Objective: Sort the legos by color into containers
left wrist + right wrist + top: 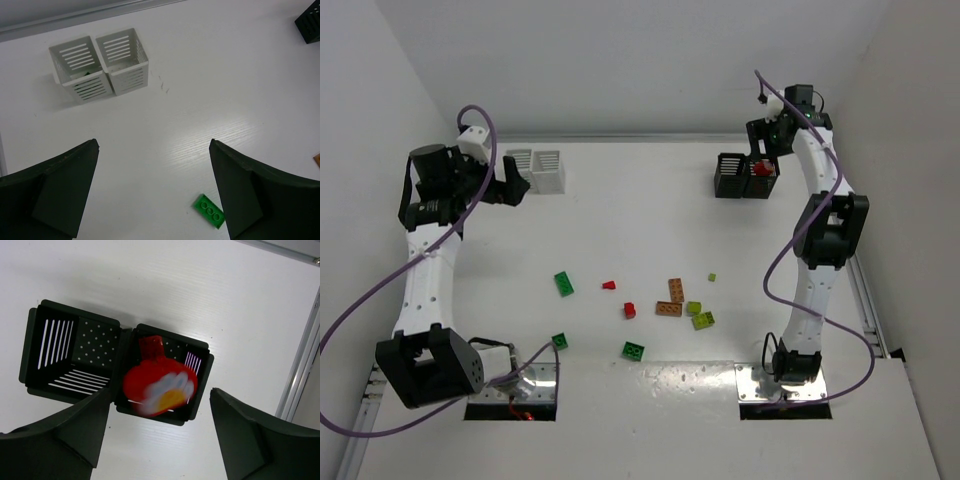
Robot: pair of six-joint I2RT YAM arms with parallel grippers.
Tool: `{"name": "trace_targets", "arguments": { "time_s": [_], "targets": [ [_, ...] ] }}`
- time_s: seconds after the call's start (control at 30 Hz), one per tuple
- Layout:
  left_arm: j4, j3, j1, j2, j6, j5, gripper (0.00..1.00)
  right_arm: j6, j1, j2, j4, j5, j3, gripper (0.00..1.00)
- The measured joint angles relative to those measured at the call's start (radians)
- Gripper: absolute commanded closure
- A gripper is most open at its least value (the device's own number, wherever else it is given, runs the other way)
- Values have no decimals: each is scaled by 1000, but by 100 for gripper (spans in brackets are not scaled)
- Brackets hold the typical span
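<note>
My right gripper [161, 392] hangs open above the black containers [75, 355]. A blurred red lego with white and yellow on it [160, 382] is between and beyond the fingers, over the right black bin [202, 371], touching neither finger. Another red lego [151, 346] lies in that bin. My left gripper [153, 145] is open and holds nothing, above the table in front of the white containers [100, 62], with a green lego [210, 210] beside its right finger. More loose legos lie mid-table: green [564, 284], red [630, 310], orange [676, 290] and lime [703, 320].
A metal rail [300, 365] runs along the table's right edge next to the black bins. White walls close the table at the back and sides. Two more green legos [634, 350] [559, 341] lie near the arm bases.
</note>
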Motion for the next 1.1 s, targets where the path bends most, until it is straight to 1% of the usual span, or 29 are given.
{"name": "trace_targets", "arguments": {
  "time_s": [0.07,0.2,0.27,0.33,0.4,0.43,0.5,0.63,0.67,0.73,0.77,0.8,0.9,1.0,1.1],
  "targets": [
    [2,-3,-5,0,1,-8,1,2,0,0,4,6,0,16],
    [-11,-7,-8,0,27,-5,1,6,0,0,10,14,0,16],
    [-41,-6,-8,0,82,24,1,11,0,-1,10,13,0,16],
    [-112,-3,-13,0,174,81,1,16,0,-12,8,0,-5,15],
    [-195,2,-44,0,272,107,1,22,0,-48,6,-19,-31,15],
    [-239,3,-82,0,320,109,6,23,0,-82,4,-34,-59,15],
    [-317,5,-180,0,404,107,9,27,0,-169,-11,-61,-121,15],
    [-428,-13,-463,0,539,64,9,39,0,-426,4,-131,-339,15],
    [-448,-25,-539,0,560,51,5,43,0,-488,3,-149,-392,15],
    [-475,-47,-652,11,578,24,5,50,0,-606,11,-182,-501,15],
    [-480,-57,-710,25,566,13,7,58,0,-654,19,-198,-556,15],
    [-473,-67,-765,43,535,-10,7,66,0,-690,19,-209,-602,15],
    [-375,-127,-895,85,409,-85,7,88,0,-764,11,-225,-727,15],
    [-284,-188,-1017,130,277,-184,7,101,0,-788,-2,-223,-801,15],
    [-215,-206,-1087,192,171,-263,9,107,0,-805,-18,-219,-823,15]
  ]
}}
